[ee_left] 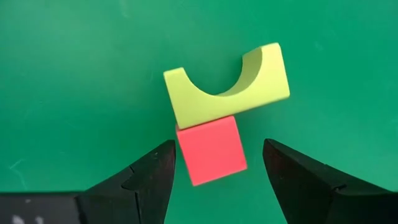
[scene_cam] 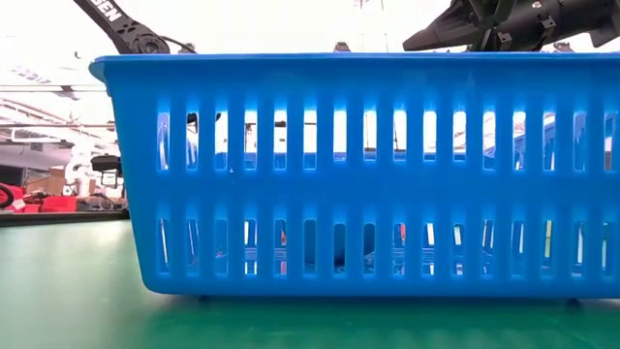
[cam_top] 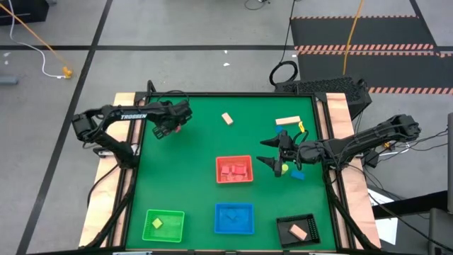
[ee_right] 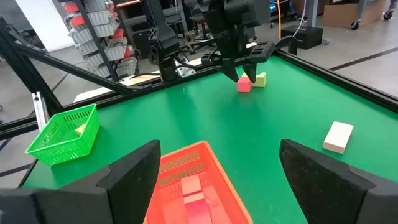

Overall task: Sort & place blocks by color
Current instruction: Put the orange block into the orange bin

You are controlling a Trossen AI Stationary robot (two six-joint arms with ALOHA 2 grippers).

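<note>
My left gripper hangs open at the table's far left, pointing down. In the left wrist view its fingers stand on either side of a red cube, which lies on the mat against a yellow arch block. My right gripper is open and holds nothing, just right of the red tray, which holds red blocks. Near it lie a small yellow-green piece and a blue block. Two tan blocks and a yellow one lie farther back.
Along the near edge stand a green tray with a yellow piece, a blue tray and a black tray with a tan block. The blue tray's slotted wall fills the low view. The mat's middle between the arms holds the red tray.
</note>
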